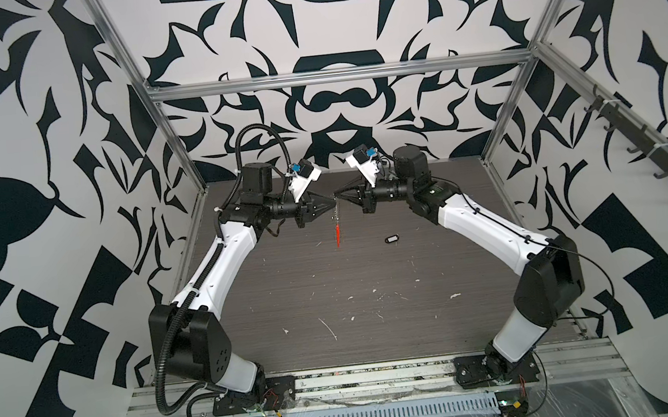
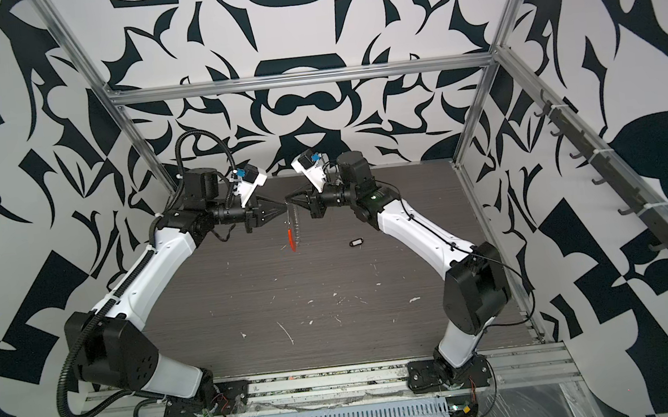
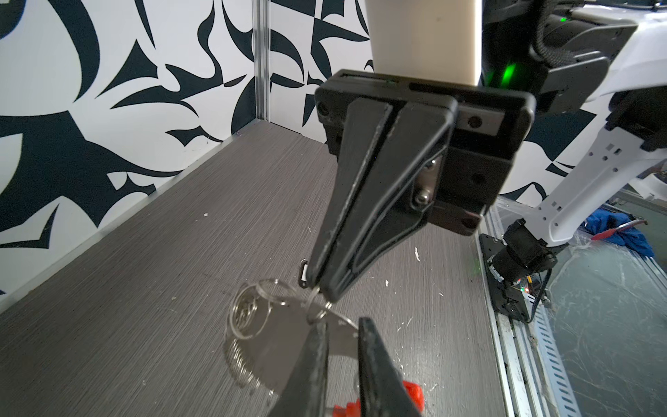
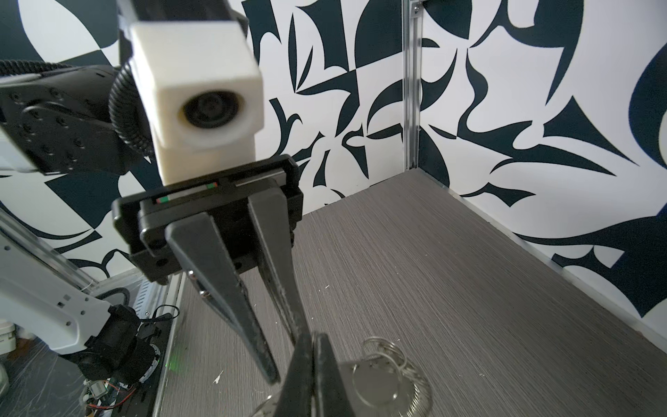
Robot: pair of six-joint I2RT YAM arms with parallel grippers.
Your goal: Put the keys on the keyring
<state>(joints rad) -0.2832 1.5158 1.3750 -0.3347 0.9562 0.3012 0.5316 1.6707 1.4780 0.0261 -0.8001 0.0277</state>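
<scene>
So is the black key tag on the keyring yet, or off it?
Off it. The black key tag lies alone on the table, apart from the keyring hanging from the right hand.

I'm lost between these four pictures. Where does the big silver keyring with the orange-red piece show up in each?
In a top view: the keyring hangs edge-on at centre, from the right gripper.
In a top view: keyring just left of centre.
Left wrist view: keyring low, left of middle.
Right wrist view: keyring at the bottom edge, right of middle.
Shared landmark: the right gripper, shut on it.
</scene>
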